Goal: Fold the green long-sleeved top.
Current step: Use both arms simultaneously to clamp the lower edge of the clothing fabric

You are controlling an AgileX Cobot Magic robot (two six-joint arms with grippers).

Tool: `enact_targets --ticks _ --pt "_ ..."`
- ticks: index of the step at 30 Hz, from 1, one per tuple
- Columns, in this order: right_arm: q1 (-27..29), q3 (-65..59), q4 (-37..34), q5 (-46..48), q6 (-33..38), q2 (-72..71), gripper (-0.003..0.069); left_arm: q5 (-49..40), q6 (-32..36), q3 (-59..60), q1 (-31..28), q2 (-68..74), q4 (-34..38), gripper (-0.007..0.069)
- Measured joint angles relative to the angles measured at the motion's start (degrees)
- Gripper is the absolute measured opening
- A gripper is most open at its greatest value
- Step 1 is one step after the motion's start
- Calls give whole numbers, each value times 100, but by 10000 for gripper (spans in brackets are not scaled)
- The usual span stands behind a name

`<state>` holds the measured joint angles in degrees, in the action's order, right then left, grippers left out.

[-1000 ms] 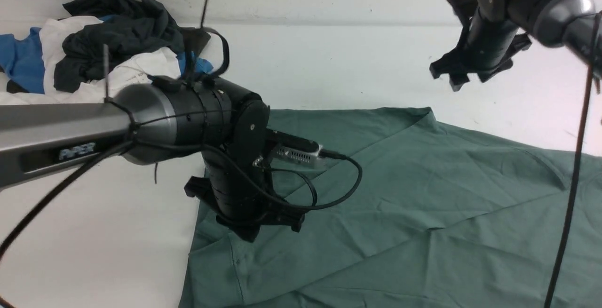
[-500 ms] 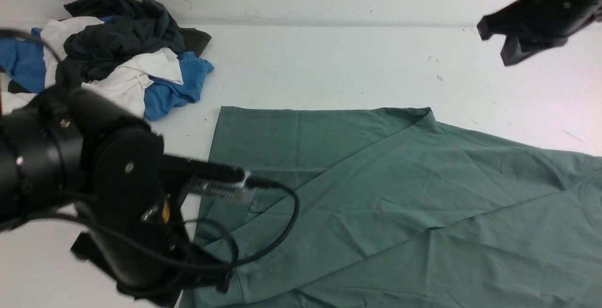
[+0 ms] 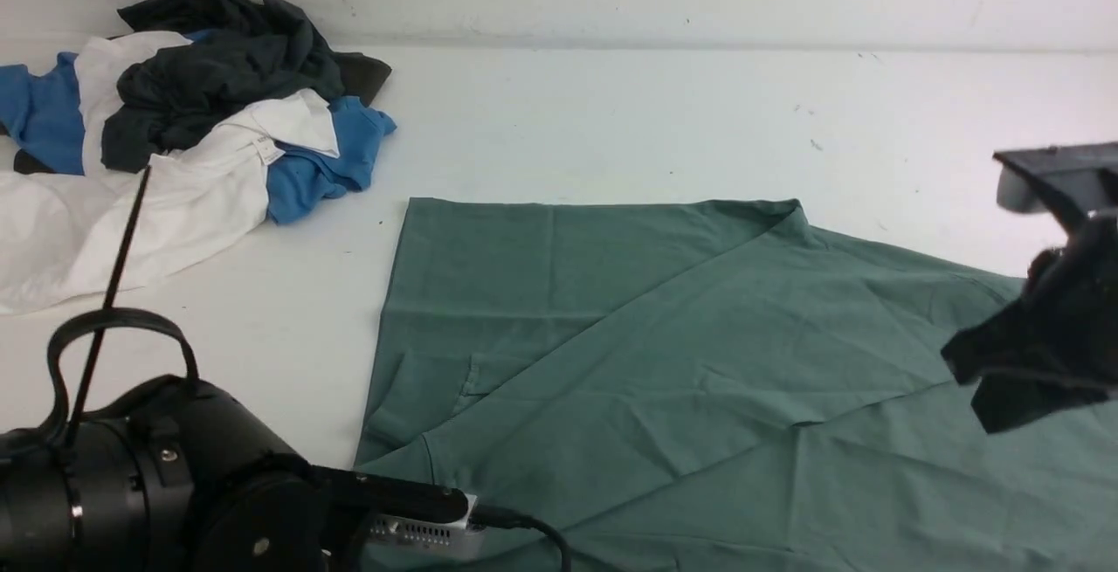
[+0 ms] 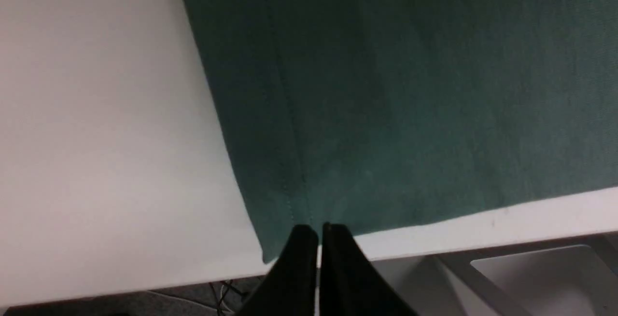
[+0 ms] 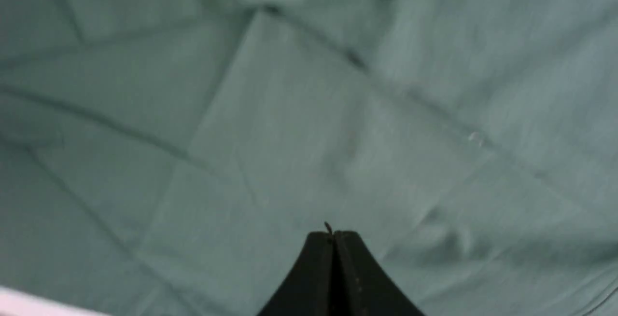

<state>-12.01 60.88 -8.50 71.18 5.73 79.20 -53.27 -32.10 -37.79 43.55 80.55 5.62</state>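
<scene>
Since the left arm (image 3: 157, 485) was drawn back and the right arm (image 3: 1044, 362) raised, the green long-sleeved top (image 3: 664, 362) was left flat on the counter (image 3: 611, 118), sleeve crossed over; next fold judged pending. Left jaws were together at its near hem, right jaws together, empty, above cloth. Its right side was cut off; hem pinch unclear.

Black, pointed left pincer (image 4: 319, 233), two flat tips. Behind it, fat round black arm (image 3: 148, 485) with small silver screws (image 3: 259, 546), a silver box (image 3: 426, 534), a black cable (image 3: 534, 530), a black loop (image 3: 113, 320). Black right pincer (image 5: 333, 235), pointed too.
</scene>
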Motion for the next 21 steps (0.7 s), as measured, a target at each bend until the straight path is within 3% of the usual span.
enact_targets --ticks 10,17,21 --pt "-292 -366 -5 -23 18 -696 -14 229 -646 448 97 0 -659 137" --pt "-291 -366 7 -23 18 -973 -14 346 -636 522 97 0 -307 224" --pt "-291 -366 -11 -23 18 -987 -14 521 -619 522 97 0 -246 316"
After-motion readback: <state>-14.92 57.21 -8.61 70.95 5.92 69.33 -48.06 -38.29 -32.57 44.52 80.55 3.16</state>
